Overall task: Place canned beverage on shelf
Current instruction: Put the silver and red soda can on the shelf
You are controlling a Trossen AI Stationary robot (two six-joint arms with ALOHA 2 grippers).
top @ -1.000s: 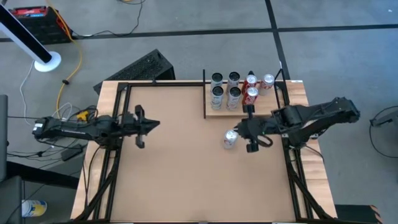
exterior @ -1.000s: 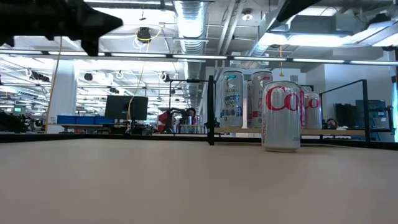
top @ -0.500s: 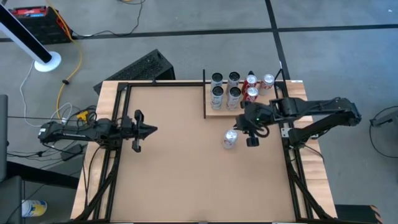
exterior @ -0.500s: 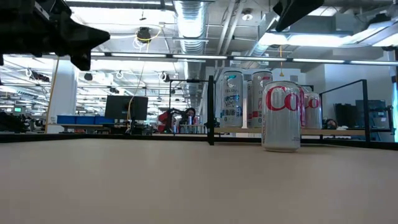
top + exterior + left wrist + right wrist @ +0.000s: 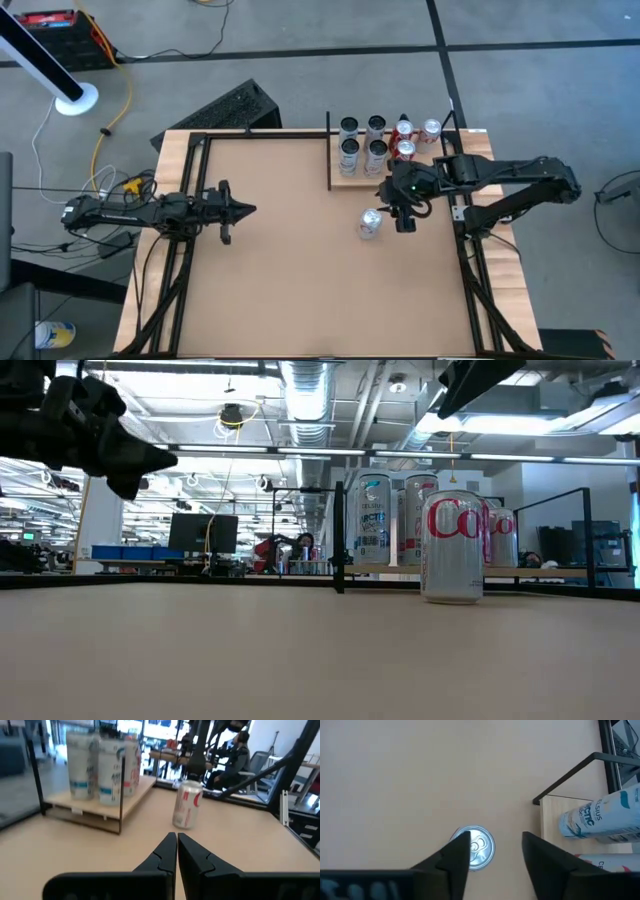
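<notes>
A silver canned beverage with red lettering stands upright on its base on the tan tabletop, in front of the shelf. The shelf is a pale wood board with thin black posts at the table's far right, and several cans stand on it. My right gripper hovers open just right of and above the can, pointing slantwise down, its fingers clear of the can. My left gripper is shut and empty over the table's left side, pointing level toward the can.
A black post marks the shelf's left front corner, close behind the can. Black frame rails run along the table's left and right sides. Bare tabletop fills the middle and near part.
My right arm has swung toward the table's far edge, bringing its gripper a little closer to the shelf, still above the can. My left gripper has sunk lower over the table's left side. The can has not moved.
</notes>
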